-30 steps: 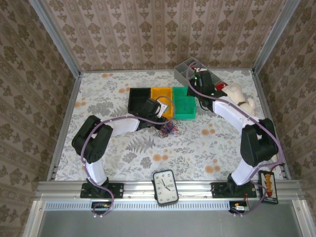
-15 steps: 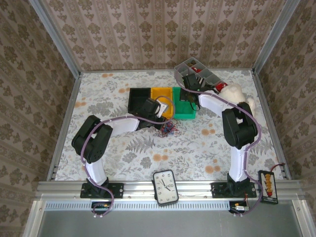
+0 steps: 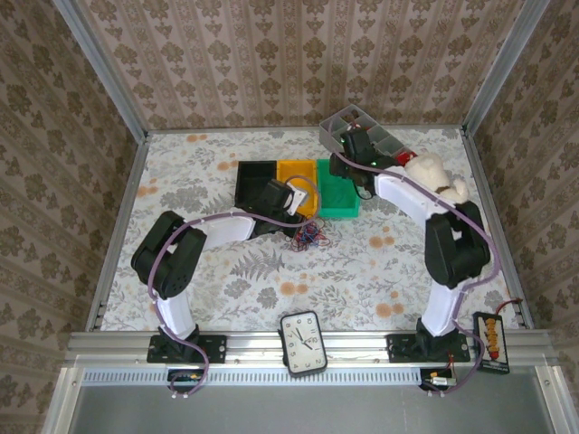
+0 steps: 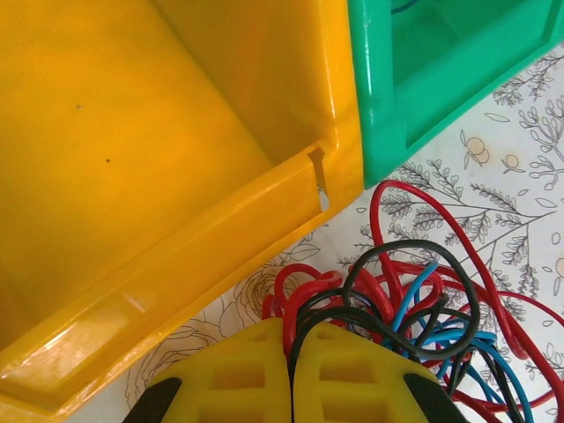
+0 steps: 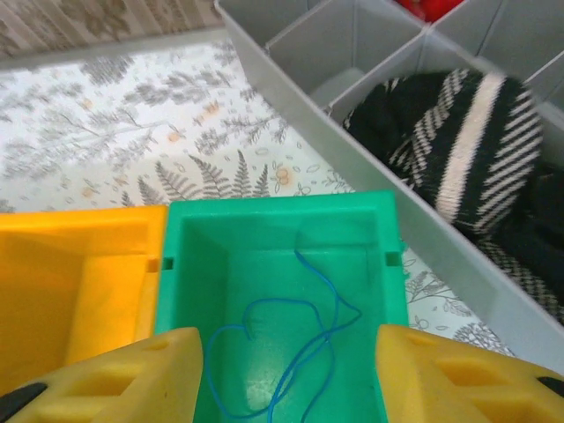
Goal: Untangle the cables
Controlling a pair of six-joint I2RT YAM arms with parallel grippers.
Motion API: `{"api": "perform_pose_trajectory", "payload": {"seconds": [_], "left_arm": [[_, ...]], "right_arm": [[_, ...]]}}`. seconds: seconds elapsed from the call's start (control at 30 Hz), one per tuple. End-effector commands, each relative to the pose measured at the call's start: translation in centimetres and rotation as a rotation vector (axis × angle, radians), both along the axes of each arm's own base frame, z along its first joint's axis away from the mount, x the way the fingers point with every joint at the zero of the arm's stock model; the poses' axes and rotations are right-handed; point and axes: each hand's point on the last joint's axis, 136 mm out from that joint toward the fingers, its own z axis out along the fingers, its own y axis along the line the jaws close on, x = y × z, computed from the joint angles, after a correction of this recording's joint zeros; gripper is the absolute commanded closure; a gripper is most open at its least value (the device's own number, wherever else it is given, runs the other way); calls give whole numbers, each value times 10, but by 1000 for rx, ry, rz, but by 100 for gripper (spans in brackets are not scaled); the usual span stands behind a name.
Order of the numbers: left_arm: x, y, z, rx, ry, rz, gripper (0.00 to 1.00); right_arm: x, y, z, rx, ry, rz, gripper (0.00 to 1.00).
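A tangle of red, blue and black cables lies on the table just in front of the yellow bin. My left gripper is shut on a red and a black strand at the near edge of the cables; from above the left gripper sits at the bunch's left side. One thin blue cable lies loose on the floor of the green bin. My right gripper hangs open above it, its fingers apart and touching nothing. In the top view the right gripper is over the green bin.
A black bin stands left of the yellow one. A grey divided tray at the back holds a black-and-white striped cloth. A plush toy lies to its right. A clock rests on the front rail.
My right arm came down a little over the green bin and its gripper opened, leaving the blue cable in the bin. The left arm has not moved.
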Motion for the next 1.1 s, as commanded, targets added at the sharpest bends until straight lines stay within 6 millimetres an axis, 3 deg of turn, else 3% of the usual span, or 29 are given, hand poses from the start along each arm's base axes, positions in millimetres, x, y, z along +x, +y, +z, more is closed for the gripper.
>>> {"api": "perform_pose_trajectory", "payload": {"seconds": [0.0, 0.1, 0.27, 0.37, 0.47, 0.63, 0.87, 1.07], "left_arm": [[-6, 0, 6, -33, 28, -24, 100], [-12, -1, 10, -39, 38, -52, 100], [-20, -1, 12, -46, 57, -89, 100], [-24, -4, 10, -55, 74, -113, 100], [-25, -6, 10, -58, 86, -120, 100], [-25, -5, 7, -53, 101, -120, 100], [-25, -6, 8, -54, 100, -120, 100], [-26, -5, 5, -50, 108, -122, 100]], "right_arm": [[-25, -4, 14, -13, -35, 18, 47], [-60, 23, 10, 39, -36, 178, 49], [-137, 74, -36, 129, 107, 444, 50], [-166, 94, -61, 164, 178, 521, 53], [-182, 110, -76, 198, 233, 584, 58], [-188, 117, -91, 207, 276, 610, 66], [-183, 122, -93, 194, 283, 633, 66], [-165, 101, -78, 195, 219, 557, 63]]}}
